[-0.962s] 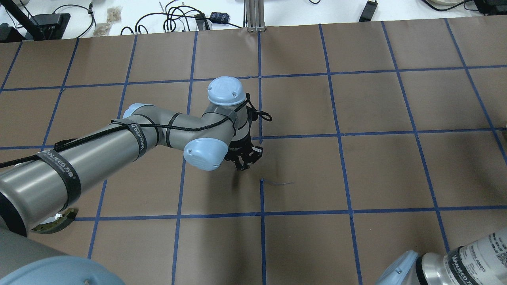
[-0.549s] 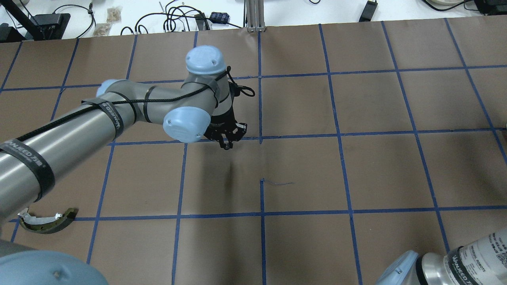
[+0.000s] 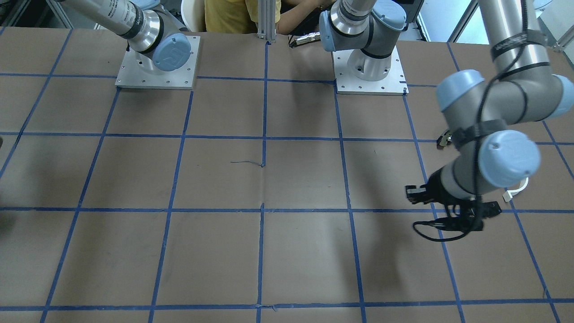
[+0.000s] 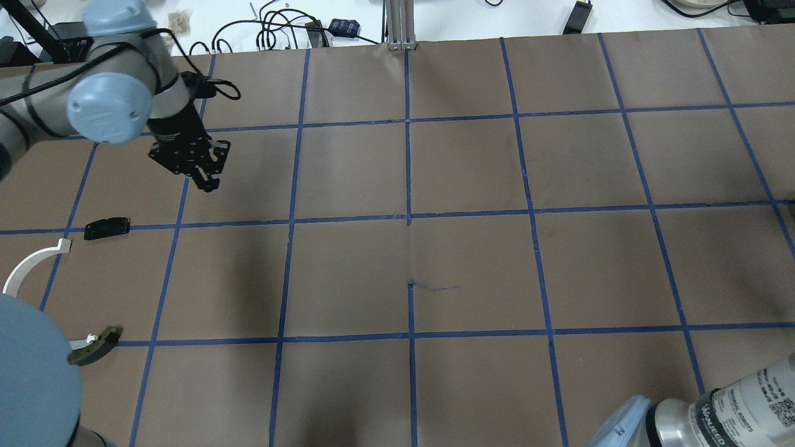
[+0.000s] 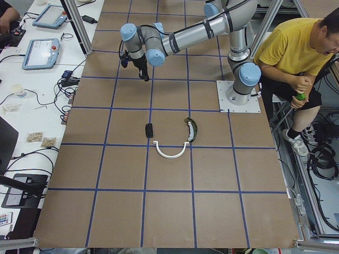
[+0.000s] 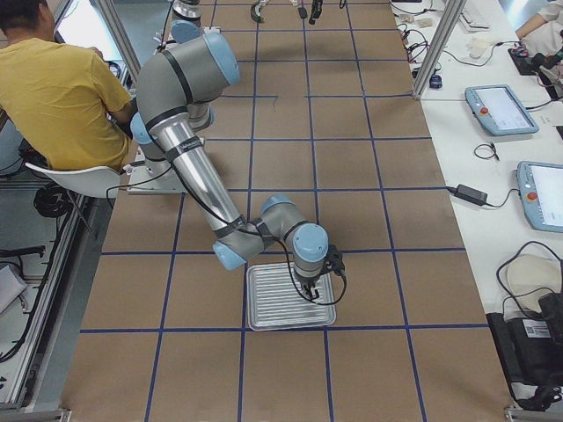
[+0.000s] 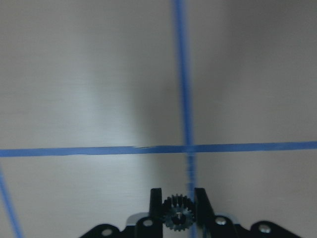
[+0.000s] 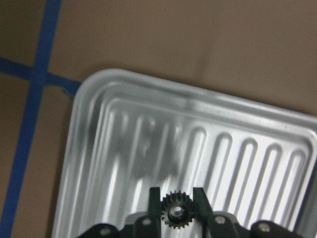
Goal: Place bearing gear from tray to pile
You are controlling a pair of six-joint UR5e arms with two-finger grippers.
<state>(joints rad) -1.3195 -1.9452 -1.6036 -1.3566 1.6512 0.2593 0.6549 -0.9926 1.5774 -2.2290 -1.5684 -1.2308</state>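
Note:
My left gripper (image 7: 177, 210) is shut on a tiny black toothed bearing gear (image 7: 177, 217) and holds it above bare brown paper by a blue tape cross. In the overhead view this gripper (image 4: 205, 180) hangs beyond and to the right of the pile: a flat black plate (image 4: 107, 228), a white curved strip (image 4: 28, 264) and a dark curved yellowish-edged piece (image 4: 93, 347). My right gripper (image 8: 176, 206) is shut on a second black gear (image 8: 176, 214) just over the ribbed metal tray (image 8: 247, 163), near its corner. The exterior right view shows that gripper (image 6: 312, 294) at the tray (image 6: 273, 308).
Brown paper with a blue tape grid covers the table (image 4: 472, 267). Cables and small boxes (image 4: 279, 31) lie past the far edge. A person in a yellow shirt (image 5: 288, 50) sits behind the robot bases. My own left shoulder (image 4: 31, 372) hides part of the pile.
My left arm has swung from the table's middle to the far left, still shut on the gear. That uncovered the black plate and the white strip.

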